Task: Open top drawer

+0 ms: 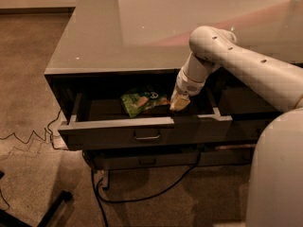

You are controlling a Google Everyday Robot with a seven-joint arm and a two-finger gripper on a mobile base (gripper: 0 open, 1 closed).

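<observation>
The top drawer [118, 135] is a wide dark grey drawer under the grey counter. It stands pulled out, with a small metal pull [147, 136] at the centre of its front. A green snack bag [142, 101] lies on its floor. My gripper [179, 104] hangs from the white arm just above the drawer's inside, right of the bag and behind the top edge of the front. It touches nothing that I can see.
A shallower drawer front [147, 161] sits shut below the open one. The counter top [142, 27] stretches behind. Black cables [142, 193] run over the carpet under the cabinet. A dark chair leg [47, 212] lies at lower left. My white base [277, 174] fills the lower right.
</observation>
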